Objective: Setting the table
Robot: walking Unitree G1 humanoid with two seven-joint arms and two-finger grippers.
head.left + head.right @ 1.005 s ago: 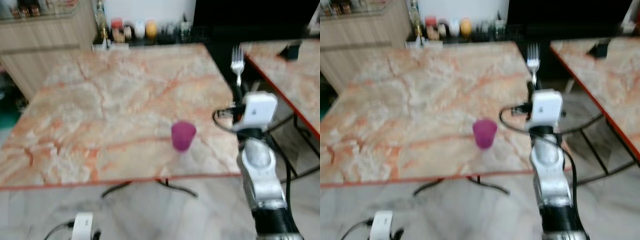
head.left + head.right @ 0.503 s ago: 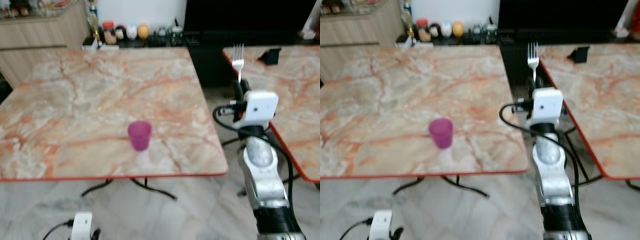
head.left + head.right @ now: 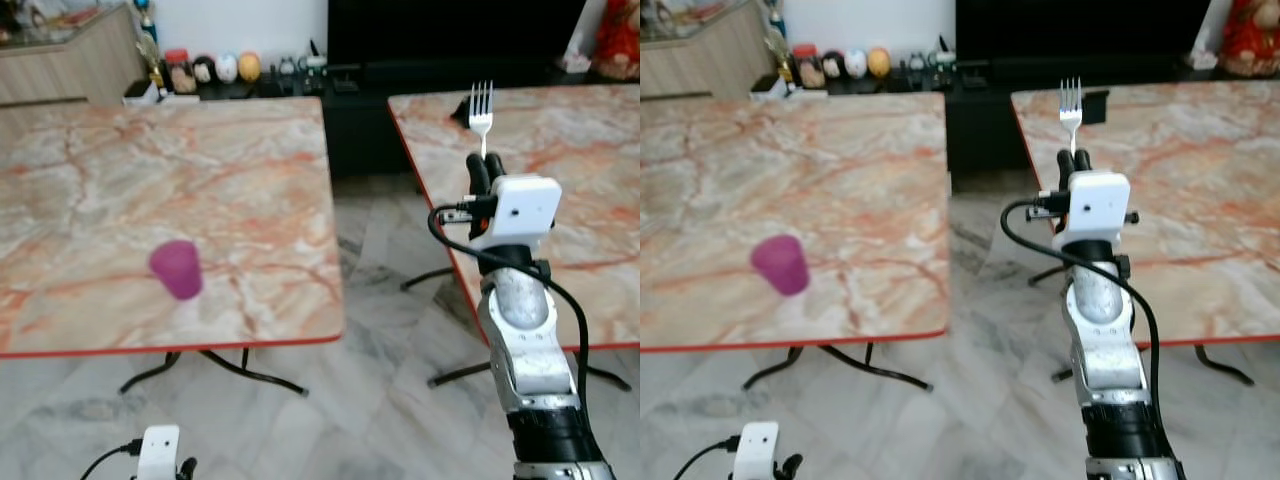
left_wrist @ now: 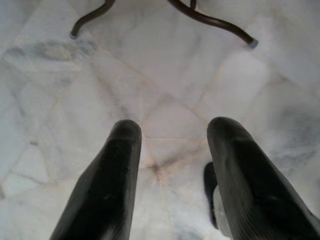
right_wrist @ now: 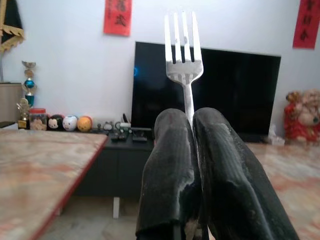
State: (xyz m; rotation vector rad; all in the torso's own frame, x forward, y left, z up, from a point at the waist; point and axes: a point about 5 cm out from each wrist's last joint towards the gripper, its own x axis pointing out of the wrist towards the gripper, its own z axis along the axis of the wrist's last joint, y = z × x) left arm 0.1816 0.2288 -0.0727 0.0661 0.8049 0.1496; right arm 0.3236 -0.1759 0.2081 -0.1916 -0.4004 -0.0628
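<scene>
right gripper point(image 5: 189, 125): pressed on fork point(image 5: 183, 55) stem, tines upright, likely for carrying
left gripper point(image 4: 172, 150): spread, idle
cup point(image 3: 178, 269): on table point(image 3: 250, 180)

A black television point(image 5: 205, 90) stands to the right of a trophy point(image 5: 29, 85) and small round figurines point(image 5: 70, 122).

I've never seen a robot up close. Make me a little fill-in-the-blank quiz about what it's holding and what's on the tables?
1. The right hand grips a silver ____ with its prongs pointing up.
2. The cup standing on the left table is ____ in colour.
3. The left hand hangs low with its fingers ____ above the marble floor.
4. Between the two tables lies a gap of bare ____.

Missing words: fork; purple; open; floor
</scene>
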